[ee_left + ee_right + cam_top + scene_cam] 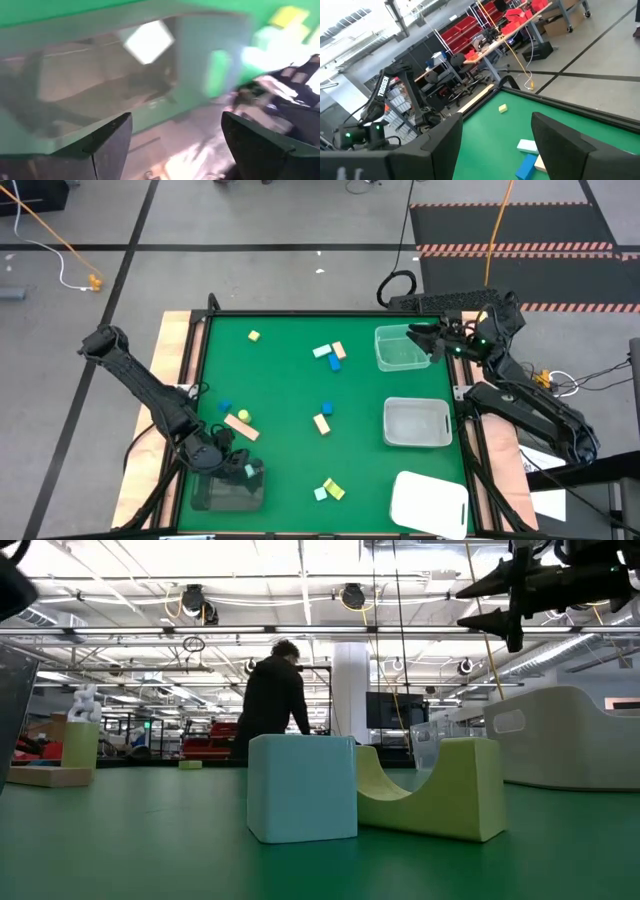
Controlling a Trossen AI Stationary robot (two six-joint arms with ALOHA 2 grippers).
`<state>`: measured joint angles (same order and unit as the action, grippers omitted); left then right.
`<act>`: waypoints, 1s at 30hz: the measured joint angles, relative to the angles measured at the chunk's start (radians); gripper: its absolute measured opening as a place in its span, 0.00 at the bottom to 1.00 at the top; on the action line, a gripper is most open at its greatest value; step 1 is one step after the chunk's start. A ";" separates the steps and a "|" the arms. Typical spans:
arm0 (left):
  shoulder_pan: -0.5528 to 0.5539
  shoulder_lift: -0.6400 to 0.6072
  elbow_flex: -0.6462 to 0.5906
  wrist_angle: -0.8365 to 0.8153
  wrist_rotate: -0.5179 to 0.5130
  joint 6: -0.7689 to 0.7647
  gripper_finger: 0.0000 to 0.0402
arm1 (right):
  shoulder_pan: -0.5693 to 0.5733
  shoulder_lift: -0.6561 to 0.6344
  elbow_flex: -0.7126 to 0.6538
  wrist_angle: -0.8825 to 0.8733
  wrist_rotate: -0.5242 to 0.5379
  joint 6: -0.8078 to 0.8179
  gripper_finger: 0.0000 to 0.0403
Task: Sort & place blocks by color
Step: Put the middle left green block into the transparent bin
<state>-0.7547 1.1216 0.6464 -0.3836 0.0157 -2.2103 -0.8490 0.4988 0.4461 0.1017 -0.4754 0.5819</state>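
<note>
Hovering over the dark tray [205,498], the left end effector [243,472] gapes, as does the right end effector [418,337].

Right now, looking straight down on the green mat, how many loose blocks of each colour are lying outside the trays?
Yellow blocks: 3
Blue blocks: 3
Tan blocks: 3
Mint blocks: 2
Total: 11
</note>
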 joint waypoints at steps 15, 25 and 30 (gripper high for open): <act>0.296 -0.193 0.000 -0.076 -0.255 0.559 0.73 | 0.013 0.023 0.002 0.347 0.004 0.114 0.57; 0.526 -0.193 0.000 0.152 -0.490 1.128 0.70 | 0.112 0.173 0.193 0.266 0.037 -0.010 0.57; 0.588 -0.193 0.000 0.139 -0.488 1.442 0.64 | 0.169 0.269 0.281 0.096 0.102 -0.111 0.57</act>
<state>-0.1668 0.9287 0.6468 -0.2445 -0.4726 -0.7680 -0.6797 0.7673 0.7276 0.1976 -0.3736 0.4713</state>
